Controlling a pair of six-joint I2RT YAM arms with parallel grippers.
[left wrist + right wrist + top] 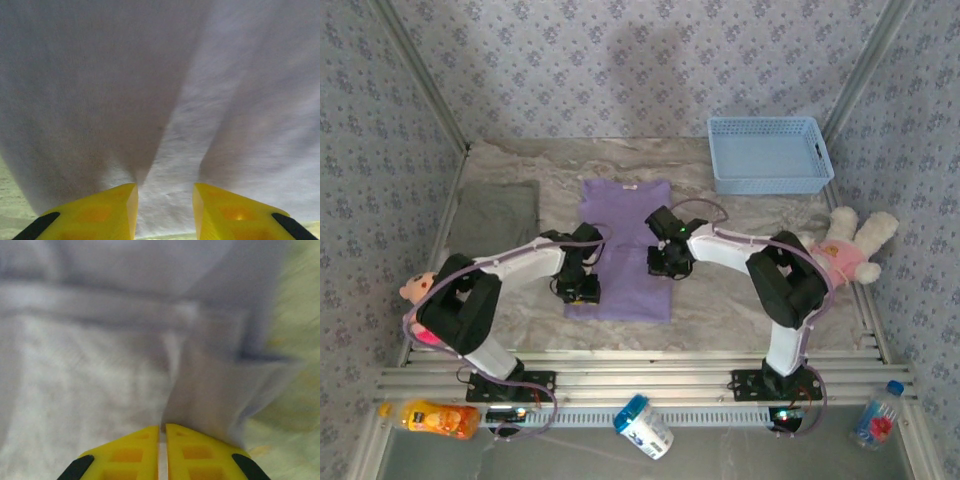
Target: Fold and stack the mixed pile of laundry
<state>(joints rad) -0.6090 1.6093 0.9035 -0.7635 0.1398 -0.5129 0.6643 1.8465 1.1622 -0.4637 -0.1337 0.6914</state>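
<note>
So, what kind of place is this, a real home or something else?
Probably a staged robot test cell, not a home: floral wallpaper panels in a bare metal frame, two black-and-white robot arms bolted to aluminium rails, a lavender-purple T-shirt on a marble-pattern table.

You are looking at nothing readable: labels on the orange bottle (pixel 440 418), the white-and-blue can (pixel 644 427) and the water bottle (pixel 875 417) along the near edge are showing too small.

The T-shirt (pixel 625 265) is coloured plain lavender-purple, and the gray garment (pixel 498 213) is left unpatterned. The basket (pixel 770 157) is done in light blue lattice. The plush toy (pixel 850 248) is marked pink and white. The tabletop (pixel 720 300) is veined beige-gray, and the walls (pixel 620 60) are papered with small flowers.
</note>
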